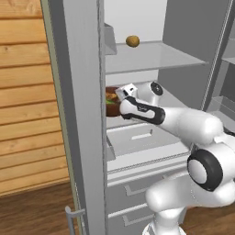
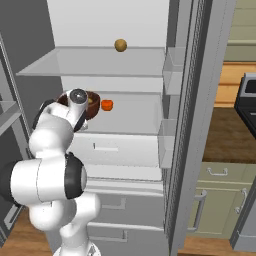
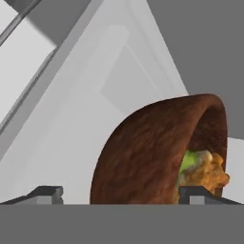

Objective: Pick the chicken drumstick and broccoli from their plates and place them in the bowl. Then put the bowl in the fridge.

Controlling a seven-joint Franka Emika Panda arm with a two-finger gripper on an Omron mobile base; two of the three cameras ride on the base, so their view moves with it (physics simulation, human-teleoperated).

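Hand view puts the gripper (image 3: 121, 193) at the bottom of the frame, its two dark fingertips (image 3: 47, 193) set on either side of the wall of the bowl (image 3: 143, 152), one outside at lower left and one inside at lower right, still wide open and not gripping the rim. Inside the bowl, at the lower right of that frame, the green broccoli (image 3: 189, 161) lies against the orange-brown chicken drumstick (image 3: 209, 172). In the left base view the arm reaches into the open fridge (image 1: 82, 114) at mid-frame, and the bowl (image 1: 111, 104) shows just past the door edge at the middle shelf level. In the right base view the bowl (image 2: 93, 106) sits at centre left above the middle shelf, partly behind the arm's wrist. Just right of it lies a small orange-red item (image 2: 106, 105). On the shelf above, near the top centre, rests a smooth tan potato-like lump (image 2: 120, 45).
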